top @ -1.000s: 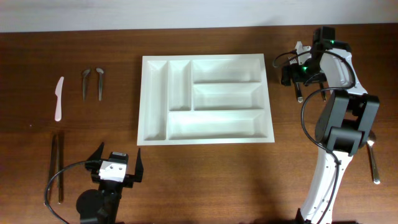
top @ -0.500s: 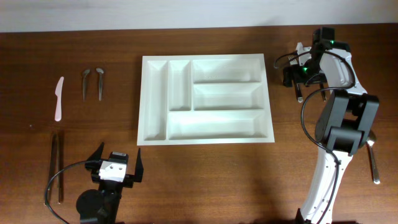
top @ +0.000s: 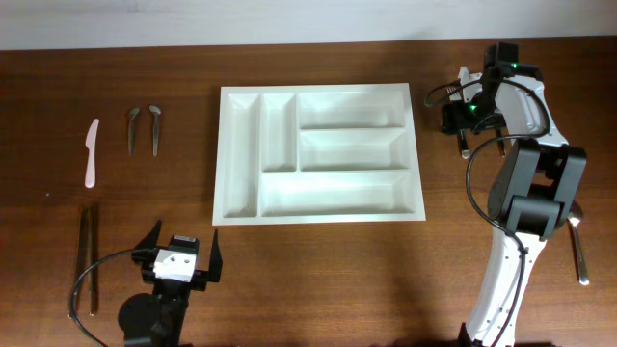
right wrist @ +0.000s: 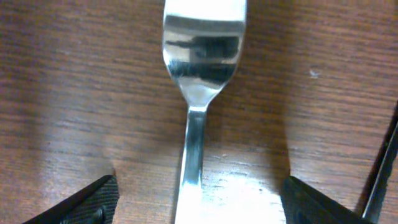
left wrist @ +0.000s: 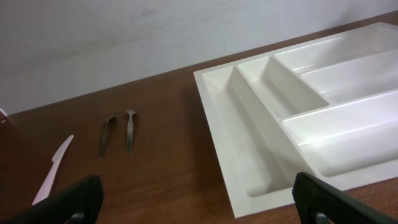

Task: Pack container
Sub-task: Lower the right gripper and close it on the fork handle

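The right gripper [right wrist: 200, 200] hangs low over the wooden table [top: 318, 280]. Its two dark fingertips [right wrist: 93, 200] are spread wide, one on each side of a shiny metal utensil [right wrist: 200, 56]. The utensil lies flat on the wood. Its thin handle runs down between the fingertips, and neither tip touches it. The top edge of the wrist view cuts off its head, so it could be a fork or a spoon. A thin dark line crosses the right edge of that view, and what it is cannot be told.

From overhead, this gripper sits near the far right corner of the table, just past the right side of the container [top: 333, 193] and apart from it.

The left gripper [top: 181, 253] waits at the near left of the table. Its fingers are also spread wide and grip nothing.

The container, a white plastic cutlery tray, lies flat in the middle of the table between the two arms. Its two narrow compartments are on its left, and its three long ones lie crosswise to their right.

Well to the left of the tray, two short metal pieces [top: 154, 127] lie side by side. A white plastic knife [top: 92, 152] lies farther left, and two long dark sticks [top: 83, 246] lie nearer the front edge. At the far right, another metal piece [top: 579, 253] lies partly hidden behind the right arm [top: 525, 183].
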You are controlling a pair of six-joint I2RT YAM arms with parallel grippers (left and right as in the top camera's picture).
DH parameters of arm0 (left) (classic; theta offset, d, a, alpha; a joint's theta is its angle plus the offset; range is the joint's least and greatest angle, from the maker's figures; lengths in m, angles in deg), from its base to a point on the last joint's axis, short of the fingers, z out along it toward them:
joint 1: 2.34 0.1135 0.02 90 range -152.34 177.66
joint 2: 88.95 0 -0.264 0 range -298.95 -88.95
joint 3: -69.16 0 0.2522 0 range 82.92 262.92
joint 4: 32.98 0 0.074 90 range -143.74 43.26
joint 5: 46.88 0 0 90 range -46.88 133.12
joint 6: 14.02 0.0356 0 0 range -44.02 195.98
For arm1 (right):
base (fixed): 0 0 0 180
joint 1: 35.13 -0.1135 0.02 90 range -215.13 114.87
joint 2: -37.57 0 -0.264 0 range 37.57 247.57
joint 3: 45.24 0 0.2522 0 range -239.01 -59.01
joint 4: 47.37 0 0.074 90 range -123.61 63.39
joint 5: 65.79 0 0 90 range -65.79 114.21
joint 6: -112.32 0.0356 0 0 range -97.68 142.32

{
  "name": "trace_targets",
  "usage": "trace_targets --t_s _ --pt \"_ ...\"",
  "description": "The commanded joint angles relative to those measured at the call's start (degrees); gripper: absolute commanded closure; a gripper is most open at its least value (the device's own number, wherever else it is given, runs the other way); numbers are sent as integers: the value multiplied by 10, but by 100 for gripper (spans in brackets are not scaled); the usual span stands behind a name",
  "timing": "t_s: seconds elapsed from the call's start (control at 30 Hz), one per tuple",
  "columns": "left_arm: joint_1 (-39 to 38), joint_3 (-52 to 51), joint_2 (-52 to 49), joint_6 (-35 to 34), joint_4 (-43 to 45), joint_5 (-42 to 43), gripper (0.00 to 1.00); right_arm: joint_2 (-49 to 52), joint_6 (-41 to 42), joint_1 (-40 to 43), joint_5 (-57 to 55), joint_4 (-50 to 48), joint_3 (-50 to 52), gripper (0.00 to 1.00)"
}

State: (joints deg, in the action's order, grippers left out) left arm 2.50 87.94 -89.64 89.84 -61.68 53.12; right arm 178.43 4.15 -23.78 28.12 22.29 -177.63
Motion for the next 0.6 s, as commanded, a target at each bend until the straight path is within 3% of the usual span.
trace_targets --t_s 0.0,0.07,0.17,0.3,0.57 --pt "-3 -3 1 -1 0 -4 1 20 0 -2 0 -8 -6 17" --pt "-3 -3 1 -2 0 -4 1 20 0 -2 0 -14 -6 23" --pt "-3 -3 1 -2 0 -4 1 20 0 -2 2 -22 -6 45" --pt "-3 -3 1 -1 0 -4 1 20 0 -2 10 -33 -6 52" --pt "-3 -3 1 -1 0 -4 1 20 0 -2 10 -41 -6 82"
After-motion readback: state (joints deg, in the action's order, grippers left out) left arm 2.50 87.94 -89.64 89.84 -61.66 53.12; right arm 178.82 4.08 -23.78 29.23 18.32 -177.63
